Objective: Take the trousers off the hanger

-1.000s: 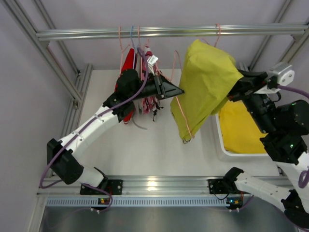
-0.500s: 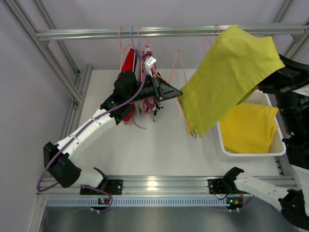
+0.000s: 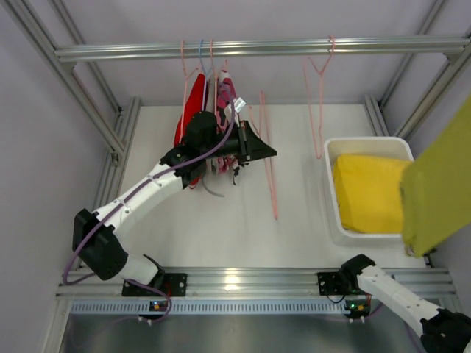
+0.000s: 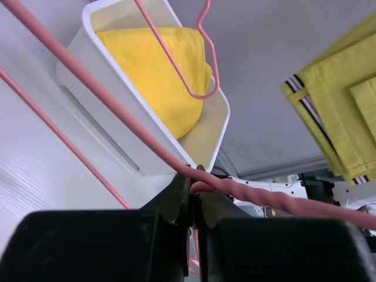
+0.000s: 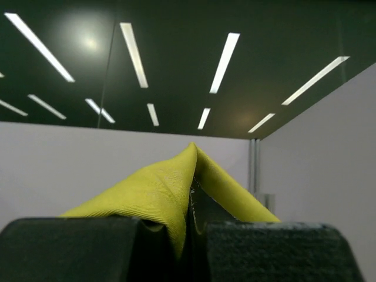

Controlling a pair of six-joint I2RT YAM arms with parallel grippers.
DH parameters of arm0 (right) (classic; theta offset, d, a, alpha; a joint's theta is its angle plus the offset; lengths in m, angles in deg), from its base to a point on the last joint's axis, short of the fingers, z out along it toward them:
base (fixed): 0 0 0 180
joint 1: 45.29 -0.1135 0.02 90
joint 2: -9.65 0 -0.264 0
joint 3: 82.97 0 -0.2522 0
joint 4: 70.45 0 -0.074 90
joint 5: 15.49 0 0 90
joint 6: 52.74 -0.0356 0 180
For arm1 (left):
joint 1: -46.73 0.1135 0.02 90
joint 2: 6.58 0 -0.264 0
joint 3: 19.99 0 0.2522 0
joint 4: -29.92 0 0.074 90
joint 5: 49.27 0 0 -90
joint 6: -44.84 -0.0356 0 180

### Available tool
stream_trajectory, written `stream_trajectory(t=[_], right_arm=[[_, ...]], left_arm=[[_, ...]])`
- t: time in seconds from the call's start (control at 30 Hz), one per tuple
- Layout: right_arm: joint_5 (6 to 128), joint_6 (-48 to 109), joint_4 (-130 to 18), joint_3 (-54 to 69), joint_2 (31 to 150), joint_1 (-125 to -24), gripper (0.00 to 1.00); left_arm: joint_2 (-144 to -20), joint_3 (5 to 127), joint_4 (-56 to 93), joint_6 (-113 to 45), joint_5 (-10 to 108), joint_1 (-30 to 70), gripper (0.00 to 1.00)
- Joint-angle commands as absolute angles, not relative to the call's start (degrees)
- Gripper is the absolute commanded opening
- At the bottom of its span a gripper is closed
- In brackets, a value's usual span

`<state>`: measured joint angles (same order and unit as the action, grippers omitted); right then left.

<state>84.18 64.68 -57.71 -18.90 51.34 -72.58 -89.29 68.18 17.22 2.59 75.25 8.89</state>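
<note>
Clamping the left hand (image 4: 192, 189) shut on the thick wire of a pink hanger (image 4: 111, 111), most likely steadying it so as to stop it swinging or riding along with the cloth. Pinching a ridge of the yellow-green trousers (image 5: 158, 191) in the closed right hand (image 5: 191, 202), with cloth peaking up between the fingertips and draping down either side. Carrying those yellow-green trousers (image 3: 440, 184) high at the far right edge of the overhead view, well apart from the held hanger (image 3: 270, 184) and from the left hand (image 3: 273, 154), so judging this pair as already free of its hanger. Hanging them just beside and partly over the near right corner of the white bin (image 3: 368, 140), probably lining up a drop there. Finding the bright yellow trousers (image 3: 366, 193) lying folded inside that bin, apart from both hands. Leaving a second bare pink hanger (image 3: 318, 81) dangling from the rail (image 3: 257, 49), and leaving the red garment (image 3: 195, 95) and the pink patterned garment (image 3: 224, 92) bunched on the rail behind the left arm, being no part of the job.
</note>
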Motion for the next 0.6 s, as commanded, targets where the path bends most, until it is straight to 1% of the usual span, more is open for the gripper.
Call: stream_trajectory(t=[0.0, 0.13, 0.17, 0.23, 0.27, 0.33, 0.37, 0.57], right_arm=[[87.07, 68.89, -67.33, -20.79, 51.05, -71.57, 0.0], [92.08, 77.74, -66.98, -15.45, 48.16, -71.14, 0.0], [93.48, 79.25, -67.41, -11.52, 47.19, -71.13, 0.0], [94.11, 83.72, -68.82, -7.54, 44.21, -71.05, 0.0], [94.81, 85.14, -69.43, -3.08, 43.06, -71.05, 0.0], [95.16, 87.96, -70.84, 0.46, 40.34, -71.05, 0.0], [96.03, 88.49, -70.93, 3.09, 39.45, -71.05, 0.0], [98.59, 88.67, -70.58, 7.59, 36.2, -67.71, 0.0]], left_arm=[[-89.11, 68.3, 18.88, 0.55, 75.8, 8.85, 0.0], [-88.49, 68.3, 18.62, -0.24, 75.89, 8.85, 0.0], [-88.32, 68.39, 18.36, -0.5, 75.8, 8.85, 0.0], [-87.96, 68.48, 18.0, -1.21, 75.8, 8.85, 0.0], [-87.79, 68.74, 17.74, -1.38, 75.8, 8.85, 0.0], [-87.61, 69.0, 17.56, -1.74, 75.71, 8.85, 0.0], [-87.61, 69.18, 17.48, -1.82, 75.62, 8.85, 0.0], [-87.44, 70.23, 16.69, -2.53, 75.27, 8.85, 0.0]])
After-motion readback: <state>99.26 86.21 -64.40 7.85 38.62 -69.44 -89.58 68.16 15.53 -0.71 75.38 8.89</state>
